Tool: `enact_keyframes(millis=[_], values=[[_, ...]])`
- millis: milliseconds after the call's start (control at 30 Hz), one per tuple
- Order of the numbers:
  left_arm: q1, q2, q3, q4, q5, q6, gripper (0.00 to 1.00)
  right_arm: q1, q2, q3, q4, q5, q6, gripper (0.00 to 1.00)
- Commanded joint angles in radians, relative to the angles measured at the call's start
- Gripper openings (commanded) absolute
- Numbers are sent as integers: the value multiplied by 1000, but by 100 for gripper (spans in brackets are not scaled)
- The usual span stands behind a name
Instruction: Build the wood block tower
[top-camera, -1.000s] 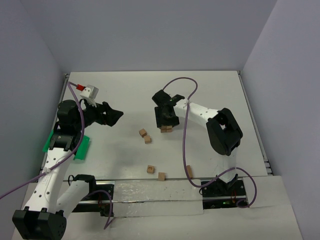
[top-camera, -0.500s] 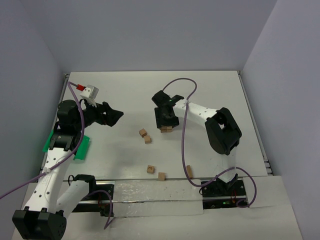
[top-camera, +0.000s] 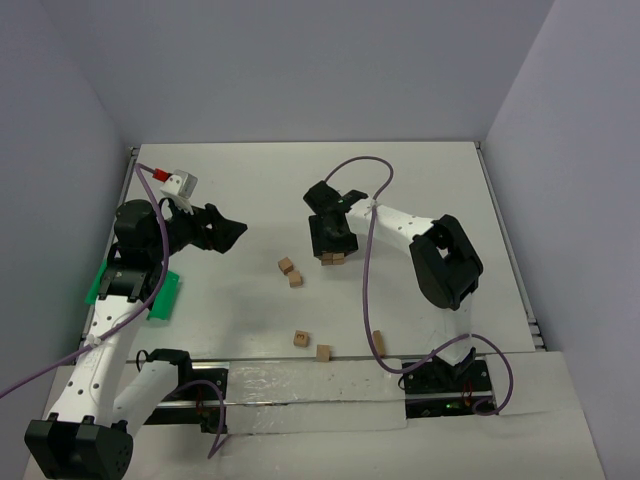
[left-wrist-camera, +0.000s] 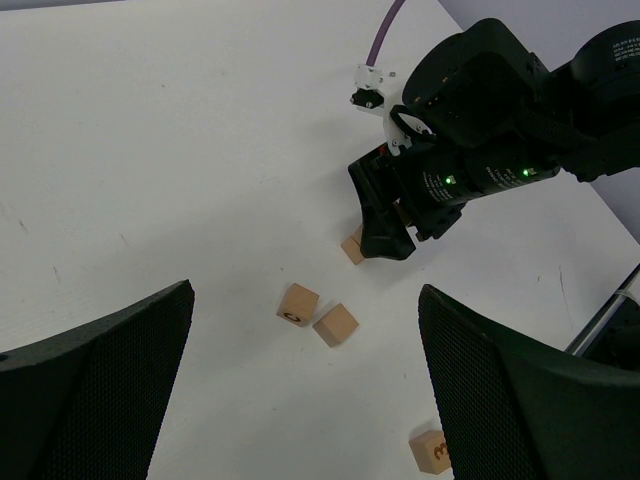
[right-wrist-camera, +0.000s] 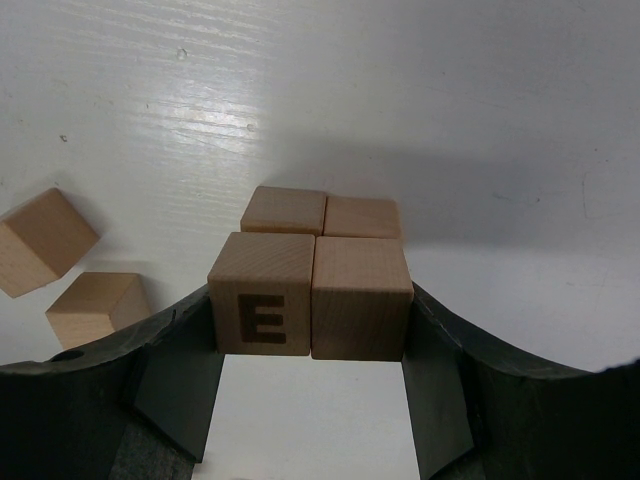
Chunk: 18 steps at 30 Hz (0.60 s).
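Pincer of right arm (right-wrist-camera: 310, 335) clamps two wood blocks (right-wrist-camera: 361, 298).

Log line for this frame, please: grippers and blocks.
left gripper: open, empty | right gripper: shut on block pair, next to two more blocks | loose blocks: five

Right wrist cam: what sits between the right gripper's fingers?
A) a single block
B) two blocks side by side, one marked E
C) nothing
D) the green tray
B: in the right wrist view, the right gripper has its fingers against the outer sides of two wood blocks that sit side by side, and one of them is marked E.
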<state>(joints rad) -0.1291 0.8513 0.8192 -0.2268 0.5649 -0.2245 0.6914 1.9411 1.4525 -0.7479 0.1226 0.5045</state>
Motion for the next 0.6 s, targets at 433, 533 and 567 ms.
enact_keyframes(millis=[433,533,567], values=[[9,1,16,46,29,7,99,2,12,9,20,0,4,60],[9,0,15,47,32,7,99,2,15,11,19,-2,5,65],[10,2,15,47,32,6,99,2,14,11,18,-3,5,67]])
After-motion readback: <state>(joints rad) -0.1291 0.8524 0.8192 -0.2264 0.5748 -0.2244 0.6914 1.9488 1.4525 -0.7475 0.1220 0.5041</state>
